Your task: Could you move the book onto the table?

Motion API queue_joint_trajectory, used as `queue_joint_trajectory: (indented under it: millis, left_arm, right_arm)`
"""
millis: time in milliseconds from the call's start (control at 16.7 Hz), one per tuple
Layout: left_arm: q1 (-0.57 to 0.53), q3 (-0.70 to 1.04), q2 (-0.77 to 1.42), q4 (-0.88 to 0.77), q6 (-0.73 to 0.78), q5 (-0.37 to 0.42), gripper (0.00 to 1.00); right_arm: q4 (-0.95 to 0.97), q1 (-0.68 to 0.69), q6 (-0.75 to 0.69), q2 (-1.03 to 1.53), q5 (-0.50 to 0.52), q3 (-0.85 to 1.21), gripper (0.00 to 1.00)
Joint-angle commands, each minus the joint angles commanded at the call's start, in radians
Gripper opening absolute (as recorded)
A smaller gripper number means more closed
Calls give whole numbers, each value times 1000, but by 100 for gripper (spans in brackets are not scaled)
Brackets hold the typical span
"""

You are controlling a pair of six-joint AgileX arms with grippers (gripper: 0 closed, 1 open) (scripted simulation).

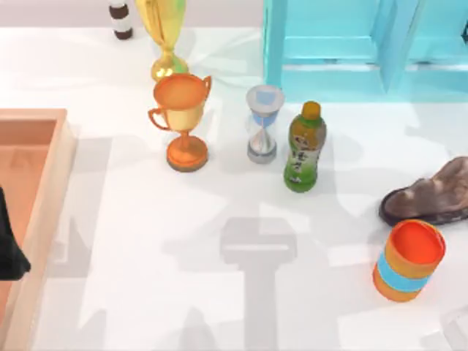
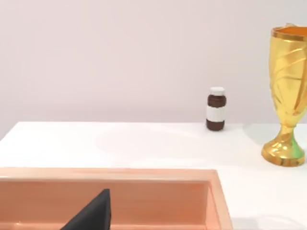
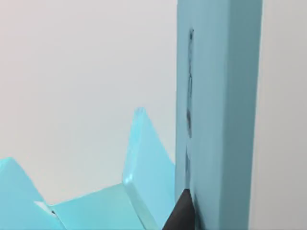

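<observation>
The book (image 3: 220,120) is a dusty teal-blue slab standing upright in the right wrist view, with the pale wall behind it. My right gripper (image 3: 196,218) is shut on its lower end, one dark finger (image 3: 180,213) flat against its face and the other hidden behind it. Parts of the cyan shelf unit (image 3: 144,158) lie just below and beside the book. The white table (image 1: 146,256) spreads across the top view. My left gripper (image 1: 13,252) is parked over the wooden tray (image 1: 51,190) at the table's left edge.
The cyan shelf unit (image 1: 329,44) stands at the back right. In front of it are an orange trophy (image 1: 183,121), a gold trophy (image 1: 164,36), an hourglass (image 1: 263,124) and a green bottle (image 1: 306,146). A brown shoe (image 1: 431,194) and an orange cup (image 1: 411,259) sit at the right, a small brown bottle (image 1: 121,20) at the back.
</observation>
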Motion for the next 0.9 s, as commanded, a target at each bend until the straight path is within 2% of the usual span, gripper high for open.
queue_joint_trajectory:
  millis: [540,720,900]
  left_arm:
    - [0,0,0,0,0,0,100]
    - [0,0,0,0,0,0,100]
    - [0,0,0,0,0,0,100]
  right_arm:
    - [-4,34,-22,-3,22,3,0]
    - [-2,156,-113,23,106,33,0]
    - [5,346,-259,65,241,72,0]
